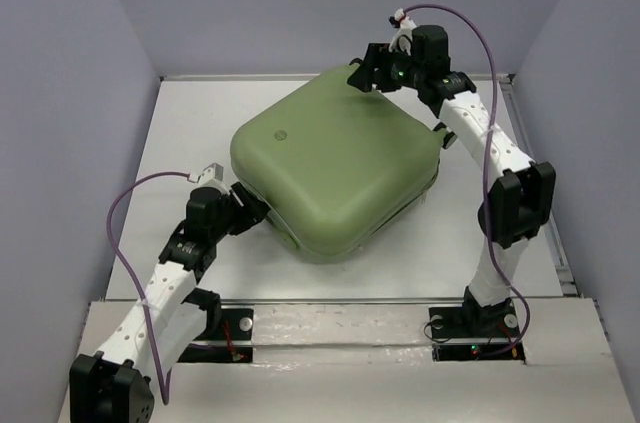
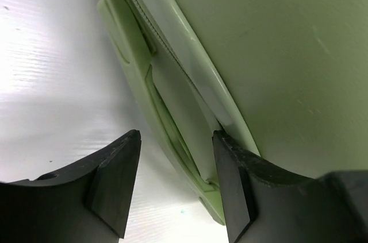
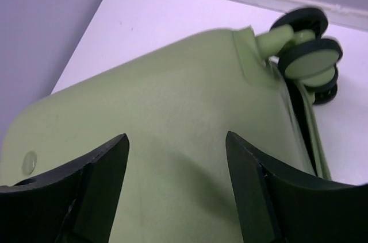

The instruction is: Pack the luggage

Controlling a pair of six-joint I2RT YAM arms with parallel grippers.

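The light-green hard-shell luggage [image 1: 340, 158] lies closed on the white table, a round logo [image 1: 282, 133] on its top shell. My left gripper [image 1: 255, 211] is open at its near-left edge; in the left wrist view [image 2: 175, 182] one finger touches the rim beside the recessed side handle [image 2: 172, 111]. My right gripper [image 1: 362, 73] is open over the far corner. In the right wrist view [image 3: 175, 188] it hovers just above the shell [image 3: 172, 116], with the green-and-black wheels [image 3: 307, 59] beyond. Nothing is held.
Grey walls close in the table [image 1: 190, 143] on the left, back and right. A rail [image 1: 540, 203] runs along the table's right side. The arm bases sit at the near edge.
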